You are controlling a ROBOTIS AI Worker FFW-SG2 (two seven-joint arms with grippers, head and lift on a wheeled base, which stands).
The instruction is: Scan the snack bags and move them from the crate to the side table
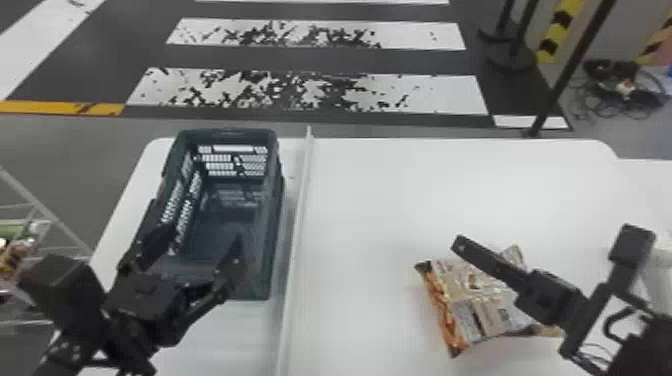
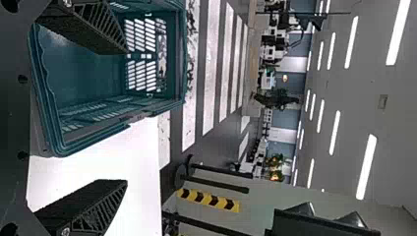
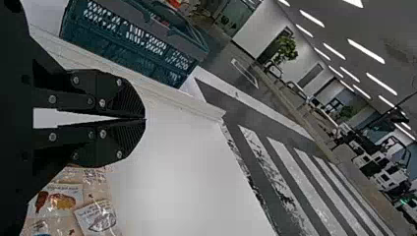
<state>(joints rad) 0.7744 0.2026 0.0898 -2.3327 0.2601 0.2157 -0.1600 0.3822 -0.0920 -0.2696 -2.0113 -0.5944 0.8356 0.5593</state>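
One crinkled, glossy snack bag (image 1: 462, 305) lies on the smooth white desk (image 1: 370, 200) below the right gripper (image 1: 459, 242), whose fingers are pressed together. Rectangular, lattice-walled plastic crate (image 1: 275, 225) stands upright. Left gripper (image 1: 204, 239), fingers spread, angles over the crate's near end.

The crate (image 1: 277, 225) sits on the left part of the table (image 1: 370, 200). The divider strip (image 1: 300, 210) runs front to back just beside the crate, on its right. The snack bag (image 1: 465, 310) lies right of the strip, toward the near edge. The wire rack (image 1: 37, 202) stands left of the table; the post (image 1: 573, 65) stands beyond its far right.
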